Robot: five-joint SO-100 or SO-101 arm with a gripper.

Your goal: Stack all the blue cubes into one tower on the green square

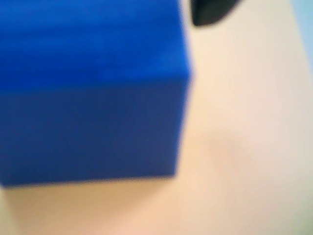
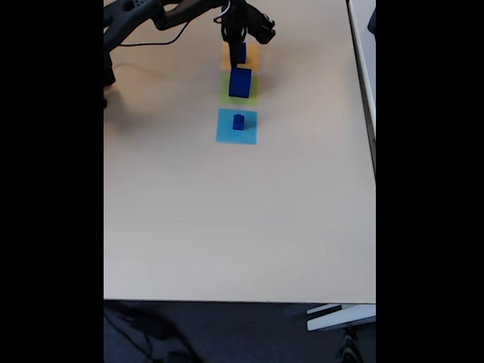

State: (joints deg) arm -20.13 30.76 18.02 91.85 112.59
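- The table carries three paper squares in a line running from far to near in the fixed view: the orange square, the green square and the light-blue square.
- The large cube stands on the green square. The small cube stands on the light-blue square. The mid cube is at the orange square, directly under the gripper.
- No tower exists yet; each cube sits apart on its own patch, as judged from the fixed view.
- The gripper hangs over the mid cube. Whether its fingers are spread or pinching the cube cannot be told; the dark arm and head mask the contact.
- In the wrist view one blue cube covers most of the left side, heavily blurred, with a dark finger tip cut off at the top edge.
- Risk: an off-centre grasp on the mid cube could tilt it on lifting, and it would then land askew on the large cube.
- Risk: the large cube stands just near of the orange square, so a low carry could clip it and push it off the green patch.
- Risk: release from too high could let the cube bounce off the flat top.
- Hard to make out: whether the mid cube rests on the paper or is raised.
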